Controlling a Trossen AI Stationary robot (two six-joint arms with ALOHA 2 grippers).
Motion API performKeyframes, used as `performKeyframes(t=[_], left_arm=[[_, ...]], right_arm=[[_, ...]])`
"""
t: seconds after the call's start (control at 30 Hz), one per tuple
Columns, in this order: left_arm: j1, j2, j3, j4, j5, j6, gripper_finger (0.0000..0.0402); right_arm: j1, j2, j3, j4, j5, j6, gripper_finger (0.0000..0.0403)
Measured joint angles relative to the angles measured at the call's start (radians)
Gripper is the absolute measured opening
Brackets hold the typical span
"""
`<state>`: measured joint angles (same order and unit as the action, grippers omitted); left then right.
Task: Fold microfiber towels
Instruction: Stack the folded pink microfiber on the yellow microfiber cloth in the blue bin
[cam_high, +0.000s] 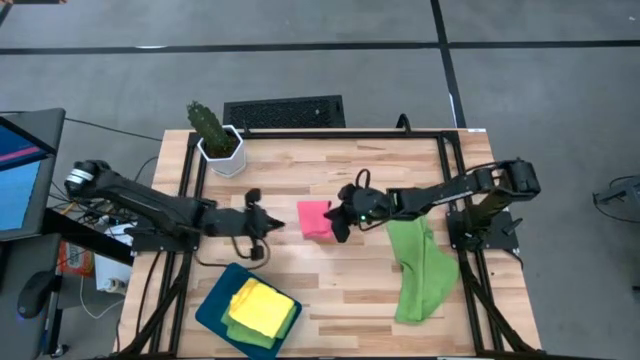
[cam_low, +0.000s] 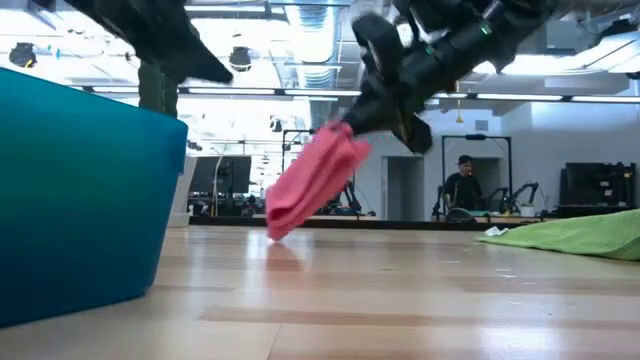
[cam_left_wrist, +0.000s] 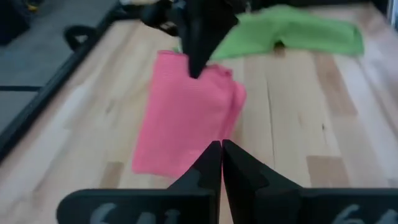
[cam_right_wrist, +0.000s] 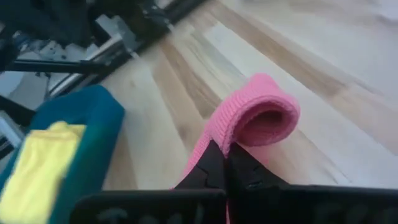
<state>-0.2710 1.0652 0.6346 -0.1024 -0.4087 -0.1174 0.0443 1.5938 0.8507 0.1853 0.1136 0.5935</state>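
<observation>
Right end effector (cam_low: 345, 125) pinches folded pink towel (cam_low: 310, 180) by its edge, lifting it toward teal tray (cam_high: 215, 305). Left end effector (cam_high: 272, 224), beside towel, pressed together, empty.

At mid-bench (cam_high: 330, 290), a folded towel (cam_high: 314, 218) hangs from the right tool (cam_high: 340, 222), its lower edge near the boards. The left tool (cam_high: 270, 224) sits just to its left, apart from it. A loose towel (cam_high: 418, 272) sprawls to the right. A tray (cam_high: 212, 303) at the front left holds stacked towels (cam_high: 262, 310); a potted cactus (cam_high: 213, 135) stands at the back left.
</observation>
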Motion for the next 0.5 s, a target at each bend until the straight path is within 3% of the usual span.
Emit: performKeyframes(t=[0.2, 0.5], left_arm=[[-0.041, -0.199, 0.0, -0.126, -0.116, -0.078, 0.0006], [-0.051, -0.359, 0.0, -0.191, -0.177, -0.045, 0.0006]], right_arm=[[0.041, 0.0, 0.143, -0.08, -0.003, -0.026, 0.0005], [0.204, 0.053, 0.287, -0.068, 0.208, 0.106, 0.0005]])
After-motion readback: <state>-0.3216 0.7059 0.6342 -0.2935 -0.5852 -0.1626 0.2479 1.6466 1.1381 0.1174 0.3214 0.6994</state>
